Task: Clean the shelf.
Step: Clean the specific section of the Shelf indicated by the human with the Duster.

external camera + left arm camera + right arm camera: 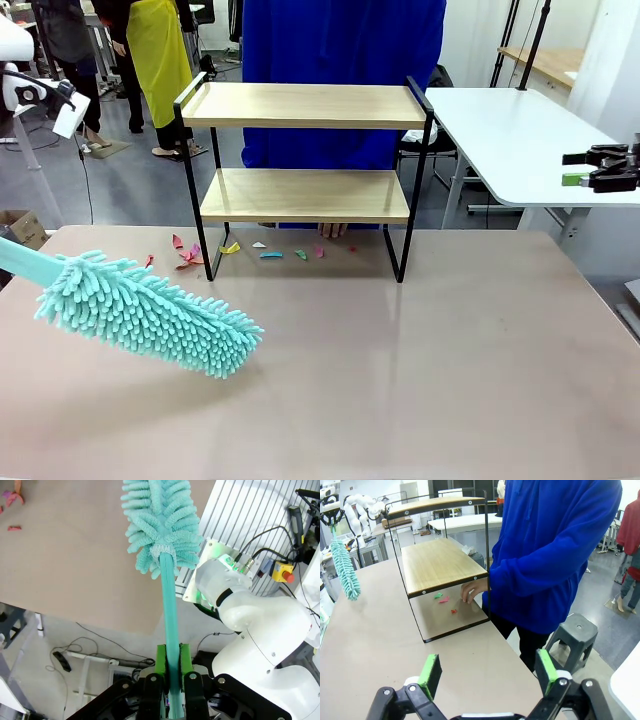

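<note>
**Shelf at the far edge, duster held low on the left**

The shelf (pixel 305 105) stands upright on the brown worktop (pixel 450 350), near its far edge, with both wood boards bare. Small coloured paper scraps (pixel 270 252) lie on the worktop under its lower board and just left of its left legs. A person in a blue hoodie stands behind it, one hand (pixel 333 230) resting on the worktop beneath the lower board.

The left claw (pixel 172 656) is clamped tight on the handle of a teal fluffy duster (pixel 150 315). The duster slopes down toward the middle, low over the worktop and well short of the shelf. Whether its tip touches the surface is unclear.

The right claw (pixel 490 672) is level at the worktop's right side, its jaws spread wide and holding nothing. The worktop in front of the shelf is open.
</note>
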Robot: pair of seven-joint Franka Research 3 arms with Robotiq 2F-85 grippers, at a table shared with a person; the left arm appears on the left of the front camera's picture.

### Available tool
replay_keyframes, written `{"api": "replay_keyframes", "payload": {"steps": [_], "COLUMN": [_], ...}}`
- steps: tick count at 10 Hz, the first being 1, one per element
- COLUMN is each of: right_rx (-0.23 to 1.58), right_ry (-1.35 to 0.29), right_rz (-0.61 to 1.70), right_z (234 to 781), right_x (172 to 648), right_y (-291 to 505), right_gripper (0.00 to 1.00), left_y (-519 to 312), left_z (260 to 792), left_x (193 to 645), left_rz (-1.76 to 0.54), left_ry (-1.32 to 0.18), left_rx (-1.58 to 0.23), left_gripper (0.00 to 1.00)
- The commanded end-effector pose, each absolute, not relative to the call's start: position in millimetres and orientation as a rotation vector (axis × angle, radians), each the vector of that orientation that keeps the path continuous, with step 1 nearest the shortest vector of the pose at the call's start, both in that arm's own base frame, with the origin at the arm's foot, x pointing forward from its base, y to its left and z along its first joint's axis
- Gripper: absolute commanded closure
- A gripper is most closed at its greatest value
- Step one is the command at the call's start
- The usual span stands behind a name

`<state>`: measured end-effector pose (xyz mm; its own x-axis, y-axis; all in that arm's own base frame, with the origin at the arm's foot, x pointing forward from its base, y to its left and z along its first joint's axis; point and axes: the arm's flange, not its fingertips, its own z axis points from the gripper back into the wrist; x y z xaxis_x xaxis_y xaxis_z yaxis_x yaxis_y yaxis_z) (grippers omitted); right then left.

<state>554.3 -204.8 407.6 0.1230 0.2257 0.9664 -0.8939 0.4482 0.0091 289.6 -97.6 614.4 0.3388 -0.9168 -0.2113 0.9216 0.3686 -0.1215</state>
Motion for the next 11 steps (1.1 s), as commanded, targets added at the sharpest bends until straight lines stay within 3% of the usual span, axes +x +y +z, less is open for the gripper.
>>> {"api": "replay_keyframes", "payload": {"steps": [1,5,8,11], "right_rx": [0.707,0.707,0.707,0.707], "right_ry": [-1.138,-1.138,-1.138,-1.138], "right_rz": [0.920,0.920,0.920,0.920], "right_z": [413,413,413,413], "right_x": [554,554,554,554], "right_y": [-201,-201,-201,-201], "right_gripper": [0.00,0.00,0.00,0.00], "left_y": [-96,-129,-202,-276], "left_z": [614,607,592,581], "left_x": [288,282,291,290], "left_rz": [-1.194,-1.169,-0.935,-0.689], "left_ry": [0.246,0.206,0.168,0.012], "left_rx": [0.027,-0.077,-0.277,-0.258], "left_gripper": [0.87,0.87,0.87,0.87]}}
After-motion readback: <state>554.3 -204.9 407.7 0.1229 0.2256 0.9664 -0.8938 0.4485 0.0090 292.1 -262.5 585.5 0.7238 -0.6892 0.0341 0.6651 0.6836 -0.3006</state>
